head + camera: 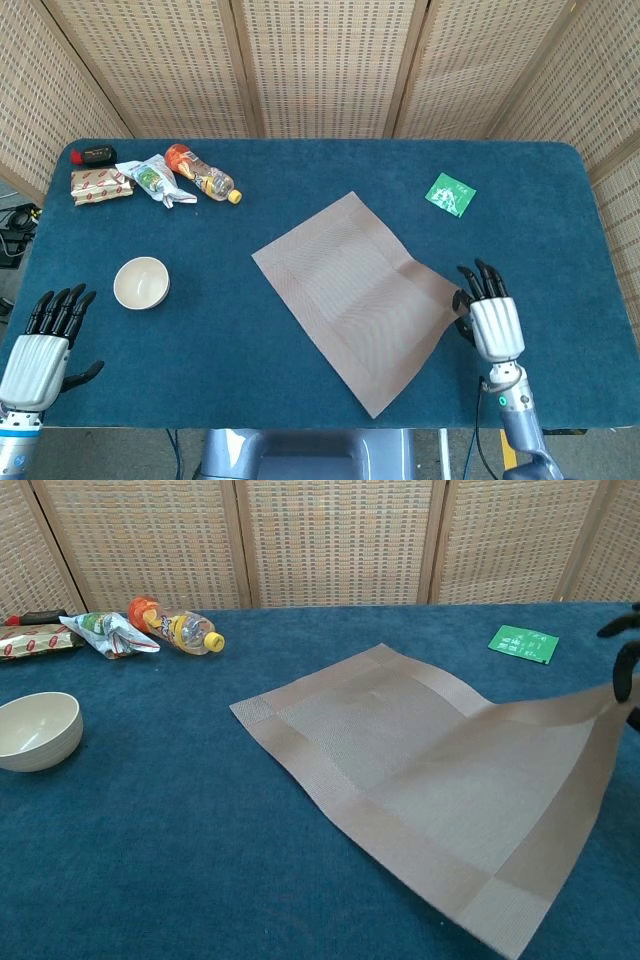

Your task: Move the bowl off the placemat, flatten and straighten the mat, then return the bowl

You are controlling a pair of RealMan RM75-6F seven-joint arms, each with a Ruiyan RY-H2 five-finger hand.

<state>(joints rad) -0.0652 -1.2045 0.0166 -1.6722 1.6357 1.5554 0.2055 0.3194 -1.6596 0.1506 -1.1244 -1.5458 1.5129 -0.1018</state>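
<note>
The brown woven placemat [362, 290] [430, 770] lies turned at an angle across the middle of the blue table, its right corner lifted. My right hand [490, 318] [624, 660] pinches that raised corner at the table's right; only dark fingertips show at the chest view's right edge. The cream bowl [141, 283] [36, 730] stands on the cloth to the left, well off the mat. My left hand [40, 345] hovers at the near left edge, below and left of the bowl, fingers spread and holding nothing. It is out of the chest view.
A plastic bottle [203, 175] [172, 626], snack packets [150, 181] [108, 632] [100, 186] and a dark red item [94, 154] lie along the back left. A green packet [451, 193] [523, 643] lies at the back right. Wicker screens stand behind the table.
</note>
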